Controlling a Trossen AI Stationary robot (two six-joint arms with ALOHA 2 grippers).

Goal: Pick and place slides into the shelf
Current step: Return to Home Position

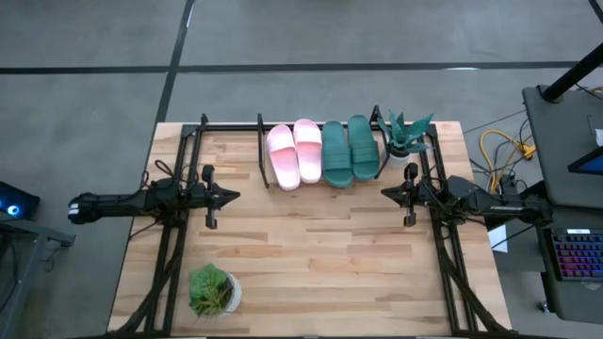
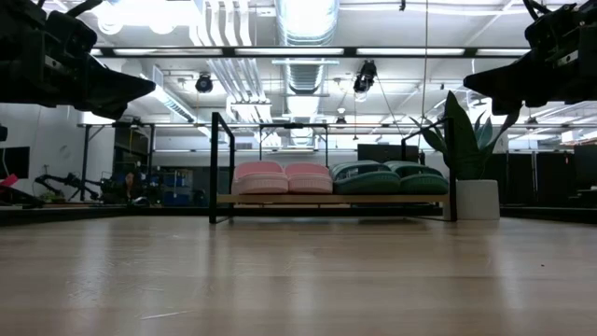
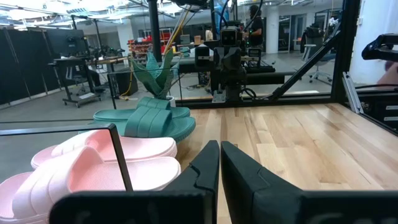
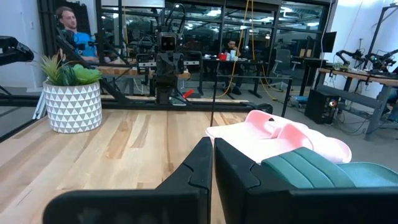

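Wrist views alone show my left end effector [image 3: 219, 149] and right end effector [image 4: 212, 144] with fingers together. Between them, slightly beyond, all four slides [image 1: 336, 151] lie side by side in the shelf [image 2: 280, 198].

We note the shelf [image 1: 262, 151] at the middle of the table's [image 1: 320, 264] back edge, with four slides [image 1: 309, 151] side by side in it. A potted plant [image 1: 407, 137] stands just right of the shelf, and a second plant [image 1: 213, 289] sits front left. The left gripper [image 1: 233, 196] and right gripper [image 1: 384, 192] hang before the shelf's ends, well apart.
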